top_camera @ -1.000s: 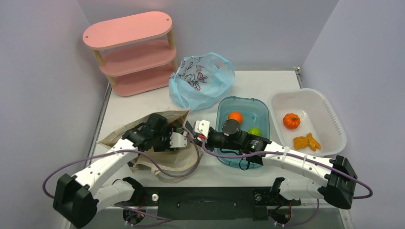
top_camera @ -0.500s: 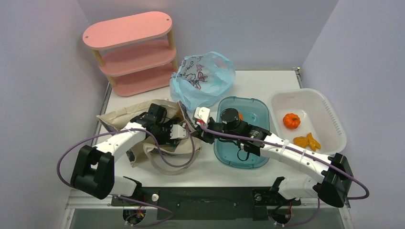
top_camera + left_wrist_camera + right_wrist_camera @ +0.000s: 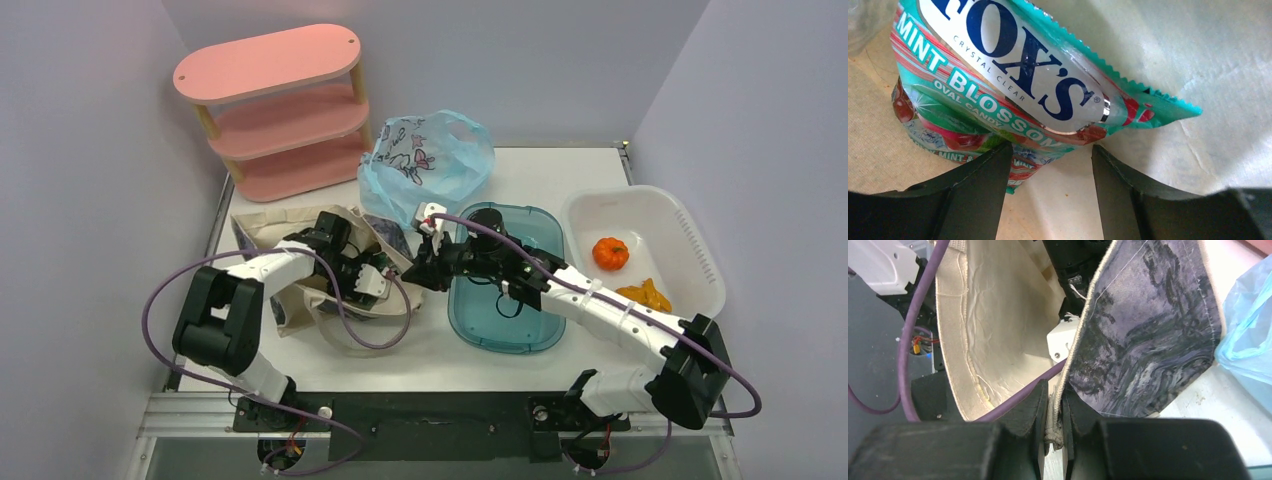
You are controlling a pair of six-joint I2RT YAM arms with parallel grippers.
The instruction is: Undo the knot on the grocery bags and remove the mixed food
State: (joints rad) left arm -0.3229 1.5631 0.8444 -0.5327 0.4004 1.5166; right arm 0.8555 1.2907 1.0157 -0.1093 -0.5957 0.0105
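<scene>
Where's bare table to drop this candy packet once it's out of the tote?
Bare table lies behind the teal tub and white basin, right of the blue bag; also the front strip between tote and tub. Crowded where the left gripper and right gripper meet at the tote mouth.

The right gripper (image 3: 1054,407) has drawn the canvas tote (image 3: 262,228) open wider, the left gripper (image 3: 1050,162) reaching deeper inside

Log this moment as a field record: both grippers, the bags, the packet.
left gripper: jaws open at the candy packet's lower edge, inside the canvas tote
right gripper: jaws shut on the tote's rim, holding it open
candy packet: lying on the tote's inner cloth, not gripped
blue plastic bag: at the table's rear, beside the pink shelf
</scene>
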